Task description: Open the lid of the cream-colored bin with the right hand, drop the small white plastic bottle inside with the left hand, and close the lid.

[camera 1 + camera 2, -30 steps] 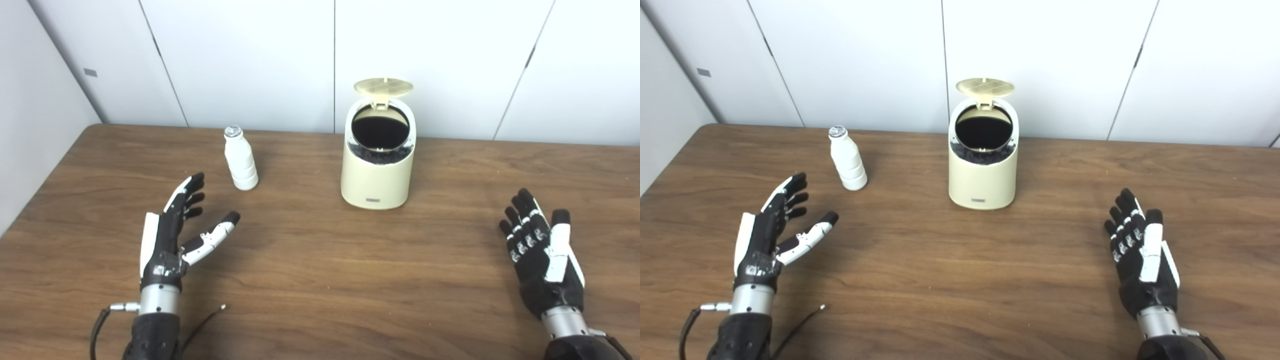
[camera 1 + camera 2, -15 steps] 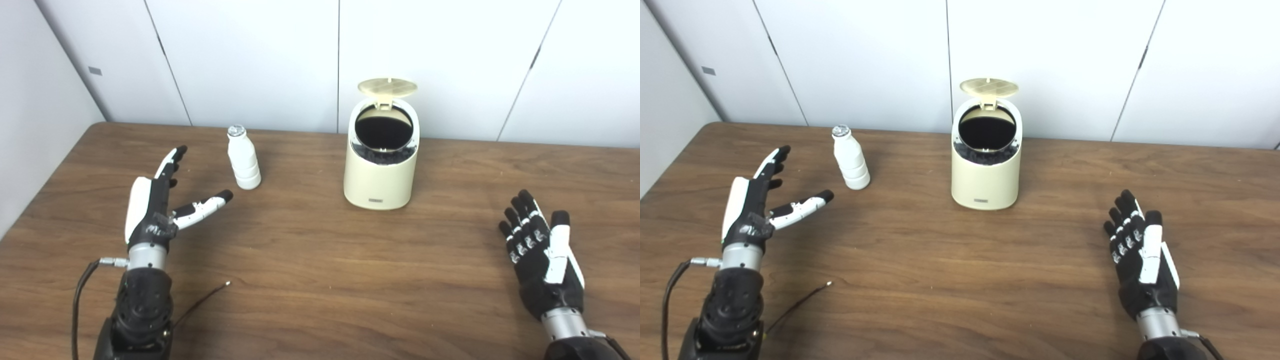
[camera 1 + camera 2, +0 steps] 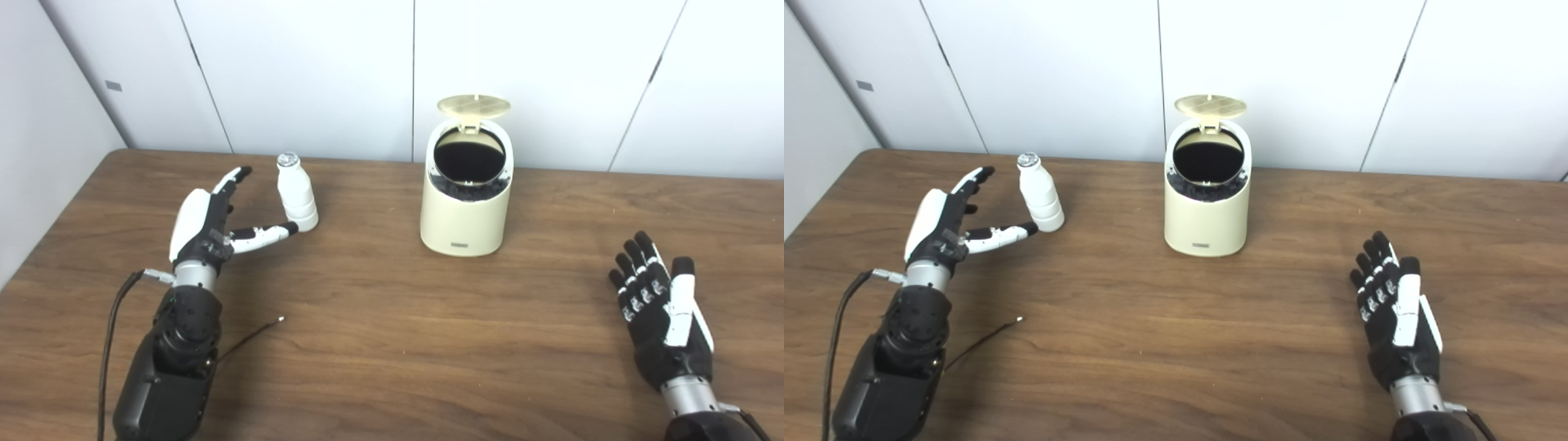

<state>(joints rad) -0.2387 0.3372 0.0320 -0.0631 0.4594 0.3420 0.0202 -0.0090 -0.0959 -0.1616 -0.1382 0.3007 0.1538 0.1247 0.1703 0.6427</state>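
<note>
Wood-grain bench, broad bare surface at centre: the cream-colored bin, a smooth rounded plastic cylinder, stands at 12 o'clock with lid raised. The ribbed white plastic bottle stands upright at 10 o'clock, the left hand spread empty beside it, thumb tip near its base. The right hand lies at 4 o'clock, fingers extended, holding nothing.

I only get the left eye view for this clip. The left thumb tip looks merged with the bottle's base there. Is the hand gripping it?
Observer: No. In the right eye view the left hand is open. Its fingers stand clear to the left of the small white bottle, and only the thumb tip reaches its base.
Operator: And the bin?
Observer: The cream-colored bin has its lid up. The right hand is open over the table, well away from it.
</note>
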